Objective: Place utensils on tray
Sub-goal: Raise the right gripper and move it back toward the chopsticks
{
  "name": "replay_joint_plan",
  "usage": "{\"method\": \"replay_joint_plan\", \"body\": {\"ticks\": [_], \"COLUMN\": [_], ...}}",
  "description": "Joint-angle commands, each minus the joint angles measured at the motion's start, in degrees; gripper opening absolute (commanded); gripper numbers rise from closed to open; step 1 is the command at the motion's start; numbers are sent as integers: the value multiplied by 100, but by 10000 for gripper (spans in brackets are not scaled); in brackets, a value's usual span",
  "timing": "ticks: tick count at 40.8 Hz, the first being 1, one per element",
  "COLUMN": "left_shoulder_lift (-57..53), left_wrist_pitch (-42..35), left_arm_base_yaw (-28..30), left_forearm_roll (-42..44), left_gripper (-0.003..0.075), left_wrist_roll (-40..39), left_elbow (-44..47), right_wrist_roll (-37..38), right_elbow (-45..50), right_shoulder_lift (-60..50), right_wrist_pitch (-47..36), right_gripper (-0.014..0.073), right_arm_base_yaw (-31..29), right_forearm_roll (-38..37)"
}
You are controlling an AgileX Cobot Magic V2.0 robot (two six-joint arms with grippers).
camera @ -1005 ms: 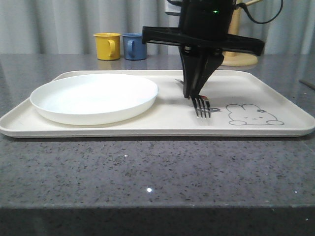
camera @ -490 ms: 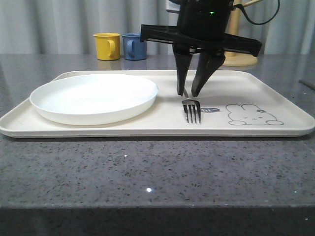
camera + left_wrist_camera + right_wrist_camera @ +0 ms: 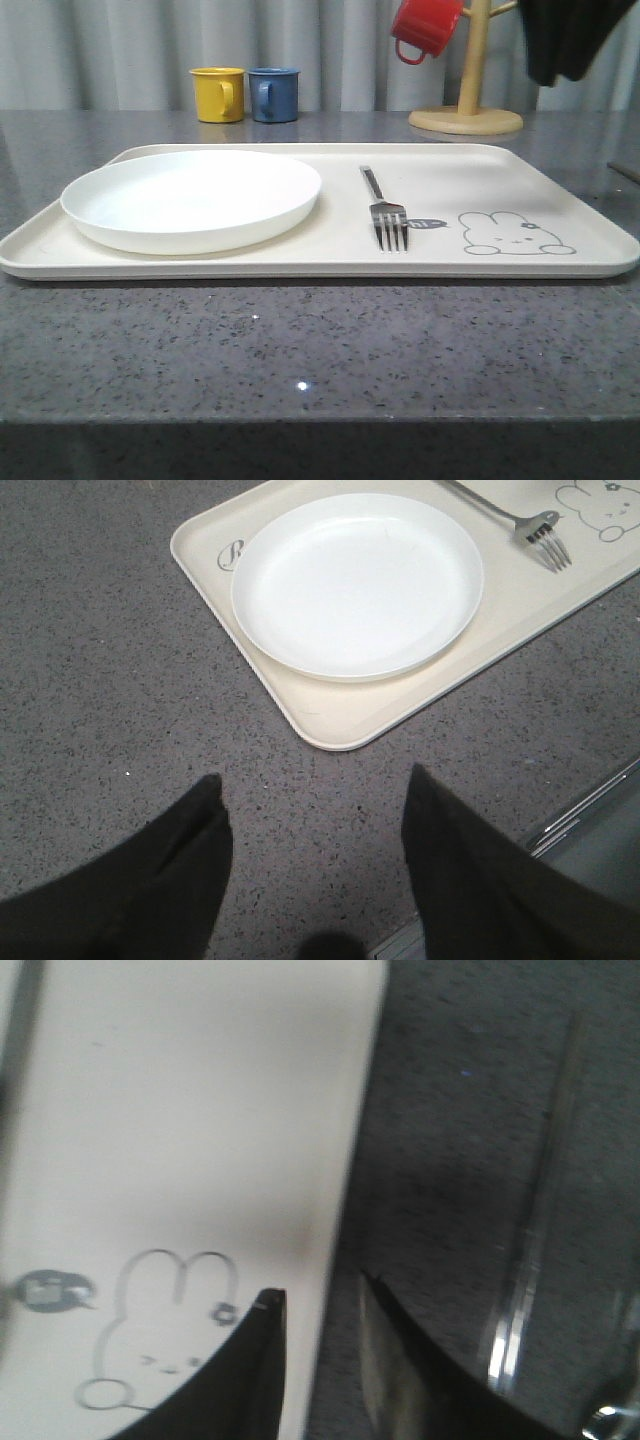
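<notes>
With the fork (image 3: 388,214) lying flat on the tray (image 3: 560,180) between the white plate (image 3: 190,200) and the rabbit drawing, that utensil looks delivered. The left gripper (image 3: 312,815) hangs spread and empty over the countertop (image 3: 90,680), seemingly idle. The right gripper (image 3: 318,1312), jaws parted and empty, sits at the tray's edge near the blurred knife and spoon, probably its next pick.

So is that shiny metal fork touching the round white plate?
Apart. In the front view a strip of bare cream tray lies between the silver four-tined fork and the white plate; the left wrist view shows that gap too.
</notes>
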Motion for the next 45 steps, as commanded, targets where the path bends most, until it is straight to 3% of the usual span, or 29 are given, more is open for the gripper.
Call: {"method": "replay_joint_plan", "body": {"ticks": [1, 7, 15, 45], "left_shoulder_lift": [21, 21, 21, 21], "left_wrist_pitch": [-425, -425, -425, -425], "left_arm_base_yaw": [-29, -29, -29, -29], "left_forearm_roll": [-23, -23, -23, -23], "left_gripper": [368, 368, 368, 368], "left_wrist_roll": [-66, -66, -66, -66], "left_elbow": [-147, -147, -147, -147], "right_wrist_roll": [-512, -1223, -1784, -1921], "right_elbow": [155, 592, 795, 776], "right_shoulder_lift": [-376, -376, -236, 626], "right_wrist_pitch": [464, 219, -231, -652], "right_gripper": [223, 223, 223, 220], "right_arm_base_yaw": [-667, -1677, -2344, -2385], "right_forearm_roll": [110, 763, 1388, 1405]}}
